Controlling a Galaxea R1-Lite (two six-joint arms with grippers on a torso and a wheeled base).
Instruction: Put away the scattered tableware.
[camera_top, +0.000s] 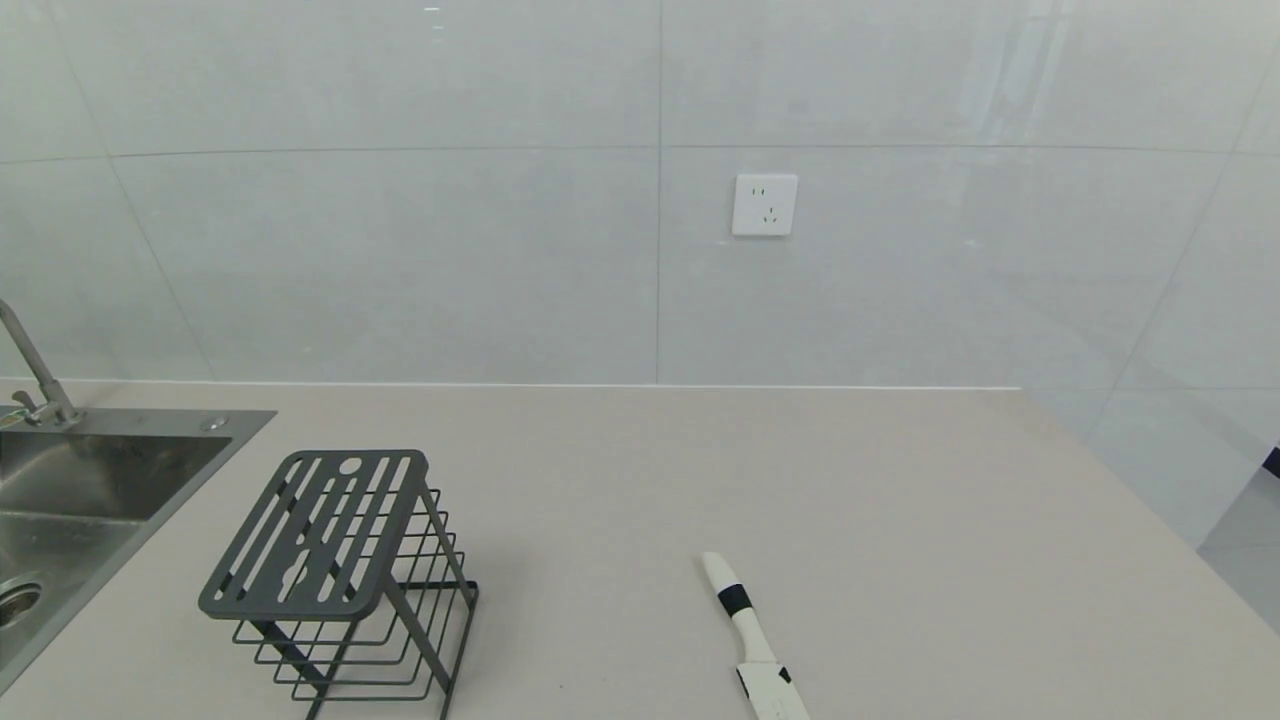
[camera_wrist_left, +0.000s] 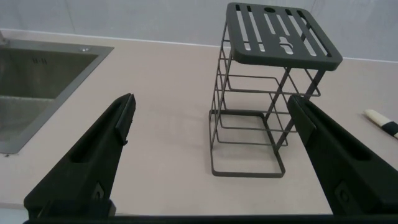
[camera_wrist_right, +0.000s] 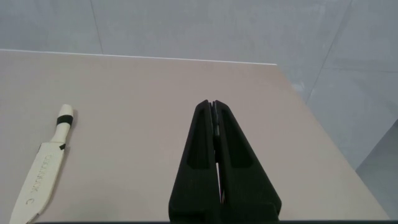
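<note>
**Location of items.** The knife (camera_top: 755, 640) lies flat on the counter (camera_top: 850, 470) at the lower centre-right of the head view. Its handle end points toward the wall and its blade end runs off the bottom edge. The rack (camera_top: 320, 530) stands at the lower left, well apart from the knife. The sink (camera_top: 150, 425) is at the far left edge.

**Gripper state.** The left gripper (camera_wrist_left: 211, 109) is spread wide and empty, facing the rack. The right gripper (camera_wrist_right: 212, 109) is pressed closed on nothing, above bare counter and well to the right of the knife.

**Materials and shapes.**
- Knife: cream, smooth and slim. A black band rings the rounded handle. The wider blade section is the same cream colour and is probably a sheath.
- Rack: dark matte metal, with an open wire frame under a tilted plate cut with long slots.
- Counter: pale, matte and flat.

**Handling.**
- The knife is likely light and rigid, with a slick surface.
- It lies low on the counter, so a pinch across the handle near the black band is advised.
- Keep the blade section free for insertion into a slot.
- The rack is probably light and may shift if bumped.
</note>
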